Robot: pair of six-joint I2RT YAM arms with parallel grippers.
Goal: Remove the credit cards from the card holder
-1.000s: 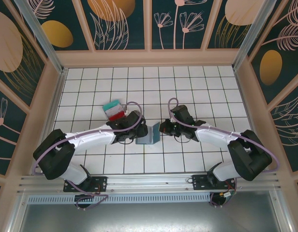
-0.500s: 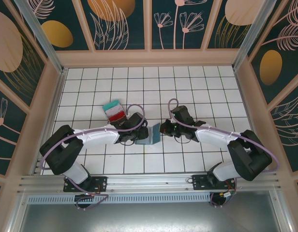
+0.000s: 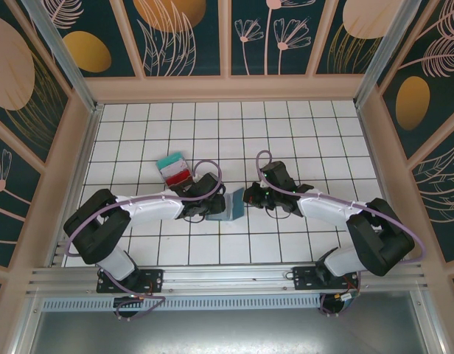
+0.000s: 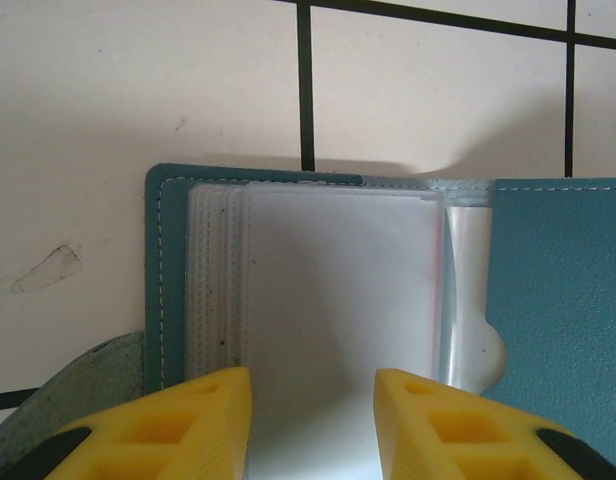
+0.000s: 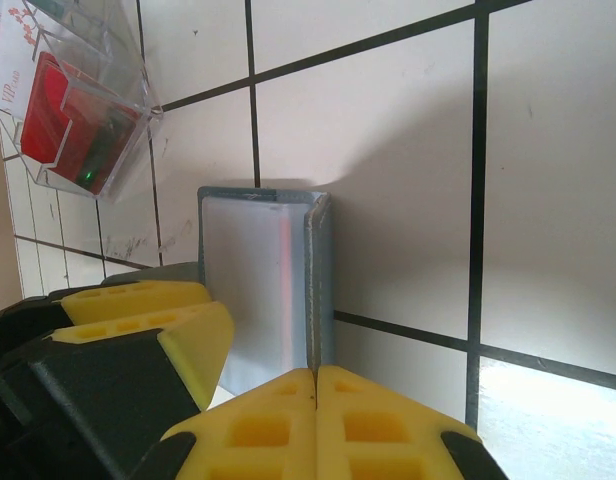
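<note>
Left wrist shows left gripper (image 4: 308, 385) half-open over the card holder (image 4: 548, 300), right gripper (image 5: 316, 378) clamped on it.

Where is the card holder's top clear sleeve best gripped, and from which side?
Its right edge in the left wrist view, beside the fold, from that side: the clear sleeve lies flat, stitched down its left edge, a red card-like edge showing at the right. The right gripper holds the other flap of the card holder upright there, so room looks tight.
</note>
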